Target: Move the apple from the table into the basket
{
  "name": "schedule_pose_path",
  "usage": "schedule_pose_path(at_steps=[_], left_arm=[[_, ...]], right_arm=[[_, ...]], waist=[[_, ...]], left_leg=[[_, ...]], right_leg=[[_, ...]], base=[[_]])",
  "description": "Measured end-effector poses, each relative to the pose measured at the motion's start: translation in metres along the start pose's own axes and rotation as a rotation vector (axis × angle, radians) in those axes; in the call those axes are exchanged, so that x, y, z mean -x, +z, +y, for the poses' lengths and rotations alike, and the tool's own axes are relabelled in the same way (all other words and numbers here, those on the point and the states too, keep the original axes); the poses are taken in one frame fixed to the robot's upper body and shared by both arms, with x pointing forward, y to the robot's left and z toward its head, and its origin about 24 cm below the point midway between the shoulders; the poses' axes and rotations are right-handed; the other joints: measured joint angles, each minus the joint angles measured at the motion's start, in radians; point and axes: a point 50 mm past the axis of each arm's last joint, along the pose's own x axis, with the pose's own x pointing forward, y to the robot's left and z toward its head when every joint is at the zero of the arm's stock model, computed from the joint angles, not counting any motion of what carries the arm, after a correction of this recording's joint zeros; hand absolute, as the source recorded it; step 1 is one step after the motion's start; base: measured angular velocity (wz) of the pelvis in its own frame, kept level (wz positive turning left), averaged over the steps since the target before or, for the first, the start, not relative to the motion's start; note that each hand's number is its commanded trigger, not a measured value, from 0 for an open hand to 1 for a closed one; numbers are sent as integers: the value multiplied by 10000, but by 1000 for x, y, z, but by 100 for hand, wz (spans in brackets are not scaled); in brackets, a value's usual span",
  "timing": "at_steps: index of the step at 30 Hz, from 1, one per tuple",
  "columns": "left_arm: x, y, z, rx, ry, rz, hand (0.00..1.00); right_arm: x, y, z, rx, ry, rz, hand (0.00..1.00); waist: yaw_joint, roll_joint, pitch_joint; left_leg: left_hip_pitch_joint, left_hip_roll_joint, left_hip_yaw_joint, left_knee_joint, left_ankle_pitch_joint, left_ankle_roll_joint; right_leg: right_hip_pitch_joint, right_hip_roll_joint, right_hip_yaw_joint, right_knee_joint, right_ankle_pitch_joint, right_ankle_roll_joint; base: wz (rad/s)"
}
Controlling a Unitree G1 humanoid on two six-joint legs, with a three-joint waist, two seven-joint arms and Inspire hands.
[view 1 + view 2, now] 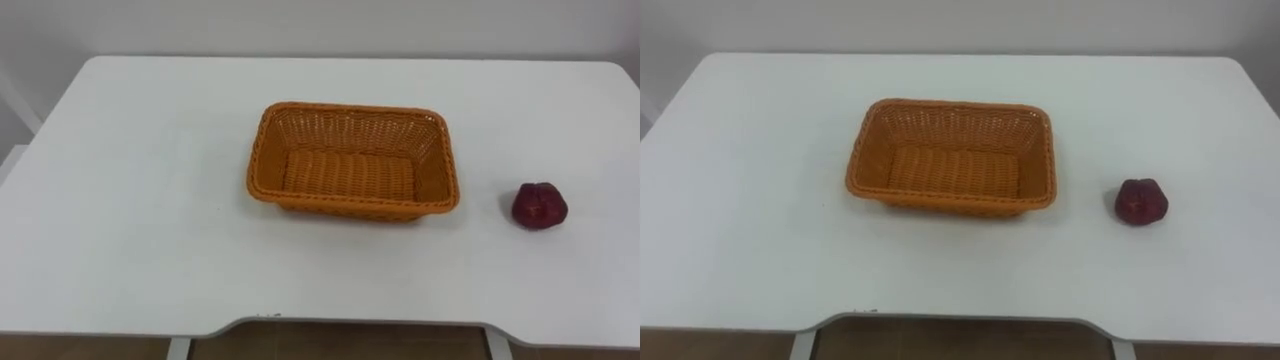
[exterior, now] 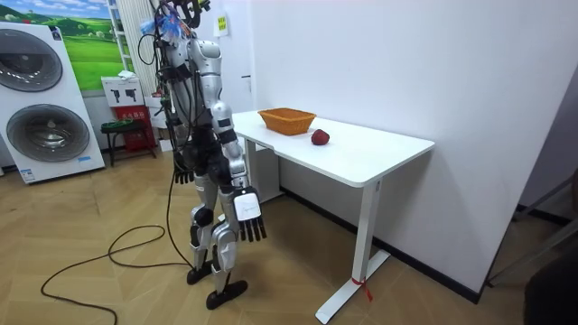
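Room view, left hand (image 2: 183, 171), right hand (image 2: 250, 217) hanging relaxed, apple (image 2: 320, 137) on table (image 2: 379, 155)

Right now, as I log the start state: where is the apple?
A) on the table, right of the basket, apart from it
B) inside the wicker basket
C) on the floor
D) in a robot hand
A: the dark red apple lies on the white table, to the right of the orange wicker basket and not touching it.
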Motion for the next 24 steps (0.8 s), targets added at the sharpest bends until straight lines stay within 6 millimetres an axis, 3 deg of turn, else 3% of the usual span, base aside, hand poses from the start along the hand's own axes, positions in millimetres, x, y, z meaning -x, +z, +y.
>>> schedule_pose_path(at_steps=[2,6,9,13,15,19,21,22,24], left_arm=[[0,-1,4,365,112,-30,0],[0,0,17,1235,477,-225,0],[0,2,29,1454,803,-546,0],[1,6,34,1754,1099,-915,0],[1,9,35,1718,1226,-1037,0],[2,12,35,1442,1359,-1261,0],[2,8,33,1242,1335,-1166,0],[2,8,32,1175,1336,-1179,0],[2,8,30,984,1343,-1202,0]], right_arm=[[0,2,-4,-2141,-226,280,0],[1,31,-17,-7526,-740,314,0],[6,60,-31,-9357,-1246,-552,0],[23,103,-54,-10636,-2151,-2150,0],[42,137,-62,-11213,-2448,-3370,0],[75,173,-74,-11529,-3181,-5187,0],[104,195,-79,-11309,-4047,-6926,0],[111,199,-81,-11260,-4298,-7386,0],[145,213,-84,-10611,-5361,-9662,0]], waist=[[-104,9,-10],[-520,24,-32],[-729,58,-41],[-737,89,-56],[-759,42,-58],[-663,-66,-65],[-631,-77,-70],[-635,-84,-74],[-453,-99,-85]], left_leg=[[21,-15,-1,1,-1,0],[-10,-19,20,7,-3,5],[-76,-67,50,7,-3,5],[-105,-94,80,-27,4,15],[-248,-116,107,33,12,26],[-387,-122,137,101,15,30],[-405,-130,110,121,15,30],[-420,-130,96,126,15,30],[-496,-126,55,152,17,29]], right_leg=[[26,-6,-20,10,0,0],[-16,-11,19,21,0,3],[-144,1,85,121,-9,5],[-335,-9,183,327,-65,18],[-530,-29,213,476,-94,27],[-654,-25,323,502,-93,29],[-654,-33,268,487,-95,32],[-654,-33,263,477,-95,32],[-712,-33,219,484,-96,32]], base=[[2],[-2],[-5],[-9],[-3],[0],[2],[8],[4]])
